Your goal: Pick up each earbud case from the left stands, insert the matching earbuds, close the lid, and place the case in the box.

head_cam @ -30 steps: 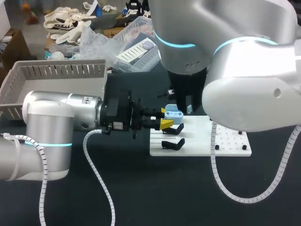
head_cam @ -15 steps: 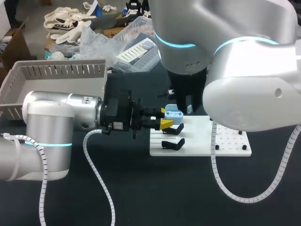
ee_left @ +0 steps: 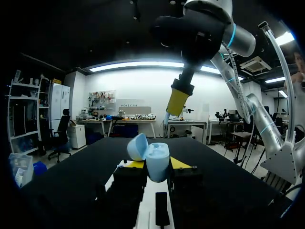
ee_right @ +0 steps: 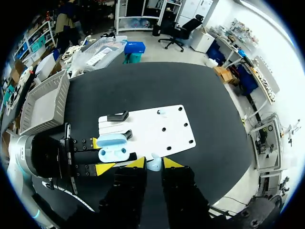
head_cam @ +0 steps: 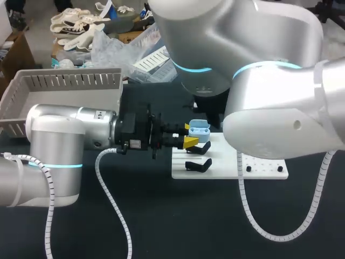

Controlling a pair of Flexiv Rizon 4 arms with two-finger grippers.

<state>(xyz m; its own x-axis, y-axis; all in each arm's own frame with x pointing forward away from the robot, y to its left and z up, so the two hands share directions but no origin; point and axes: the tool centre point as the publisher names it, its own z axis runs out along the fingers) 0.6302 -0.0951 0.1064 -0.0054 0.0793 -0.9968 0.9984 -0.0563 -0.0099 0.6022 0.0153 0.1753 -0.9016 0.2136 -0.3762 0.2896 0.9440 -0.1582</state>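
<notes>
I can make out no readable text, number or sign on my feeds; the small white sticker (head_cam: 134, 144) on the black wrist block of my left arm (head_cam: 59, 145) is too small to read, and the blue earbud case (head_cam: 199, 129) shows me none.

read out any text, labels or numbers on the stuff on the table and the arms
No text here can be read.
Sticker on the left arm: print too small to read.
Case in the left tool: no print shows.
Board: no marks, only holes and black stands.
</notes>
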